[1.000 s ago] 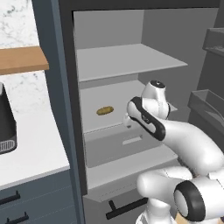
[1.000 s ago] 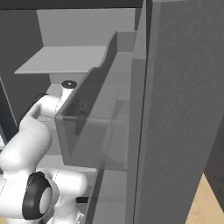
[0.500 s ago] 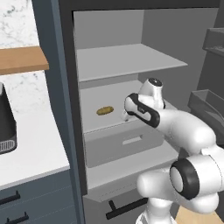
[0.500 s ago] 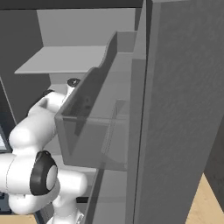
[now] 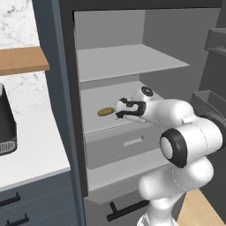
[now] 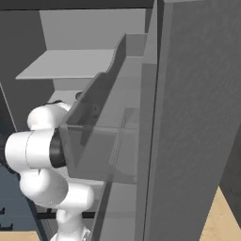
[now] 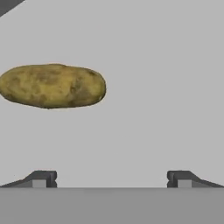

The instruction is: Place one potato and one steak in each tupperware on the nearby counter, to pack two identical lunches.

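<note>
Arm reaches into an open grey fridge, gripper (image 5: 118, 109) pointing left along the middle shelf (image 5: 110, 118) toward the potato (image 5: 104, 112). Potato lies on its side on that shelf, just beside the fingertips, not touching them as far as the left base view shows. In the hand view the potato (image 7: 52, 85) sits upper left, long axis roughly horizontal in frame, brown-yellow mottled skin, resting on plain grey surface. Gripper (image 7: 111, 178) fingers spread wide, both dark tips low in frame with a broad gap between them, nothing held; potato is ahead of and offset to the left of that gap. Upper shelf (image 5: 128, 61) above is bare grey. Below the middle shelf a grey drawer front (image 5: 123, 143) with a small pale handle, and lower down a black bar handle (image 5: 128, 210). To the left in the left base view, white counter (image 5: 31, 150) over dark blue-grey drawers, a black appliance (image 5: 6, 128) at the frame edge on it, wooden wall shelf (image 5: 22, 60) above against marbled wall. Right base view: white arm links (image 6: 42, 150) at lower left, partly behind a translucent grey door bin (image 6: 101, 136); large grey door panel (image 6: 197, 117) takes the right side; gripper hidden there behind the bin, potato not discernible.
</note>
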